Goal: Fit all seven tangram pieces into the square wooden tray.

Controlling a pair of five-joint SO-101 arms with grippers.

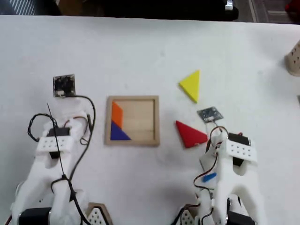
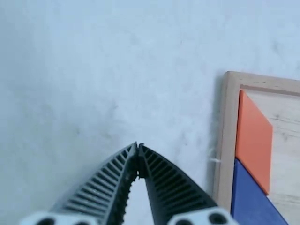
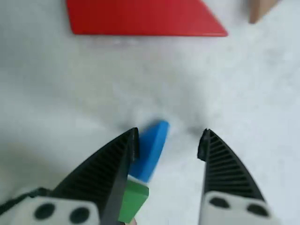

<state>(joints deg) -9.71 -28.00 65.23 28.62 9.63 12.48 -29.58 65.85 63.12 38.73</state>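
Jaws of my right gripper (image 3: 168, 138) are released, well apart, one touching a light blue piece (image 3: 152, 150). My left gripper (image 2: 138, 149) is clenched, tips together, the wooden tray (image 2: 228, 131) just beside it.

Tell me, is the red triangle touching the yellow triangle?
Apart. The high view shows white table between the red triangle and the yellow triangle.

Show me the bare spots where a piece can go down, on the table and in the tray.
Free: in the tray, bare wood right of the orange piece and dark blue piece; the wide table beyond its far rim; the stretch off its near rim. Crowded: around the right gripper, with the red triangle, light blue piece and green piece.
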